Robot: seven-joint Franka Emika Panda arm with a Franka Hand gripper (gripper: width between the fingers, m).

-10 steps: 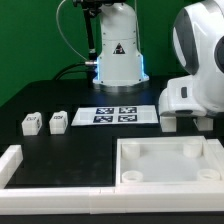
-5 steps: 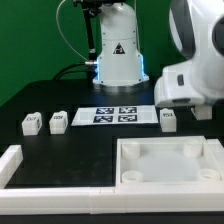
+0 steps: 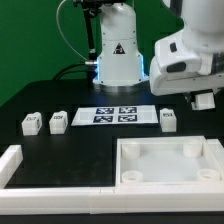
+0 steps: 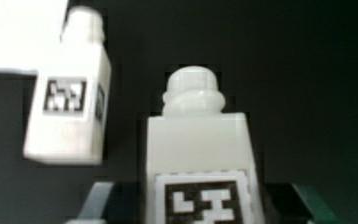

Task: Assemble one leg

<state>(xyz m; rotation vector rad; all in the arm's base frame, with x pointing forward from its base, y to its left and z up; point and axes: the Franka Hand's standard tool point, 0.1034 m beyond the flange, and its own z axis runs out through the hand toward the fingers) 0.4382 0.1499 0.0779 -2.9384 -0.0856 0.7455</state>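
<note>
My gripper point(image 3: 203, 101) hangs above the table at the exterior view's right, shut on one leg point(image 4: 202, 150), a small white block with a round peg and a square tag. The leg stands between my two fingers point(image 4: 112, 200) in the wrist view. A second leg point(image 3: 168, 118) stands on the black table just below and to the left of the gripper; it also shows in the wrist view point(image 4: 69, 95). Two more legs point(image 3: 31, 122) point(image 3: 58, 121) stand at the exterior view's left.
The marker board point(image 3: 120, 115) lies in the middle of the table. A large white square tray-like piece point(image 3: 135, 150) lies at the front right. A white rail with a raised end point(image 3: 12, 160) runs along the front left. The robot base point(image 3: 118, 55) stands behind.
My gripper has lifted up with a leg in it. This uncovered the top of the second leg standing beside the marker board.
</note>
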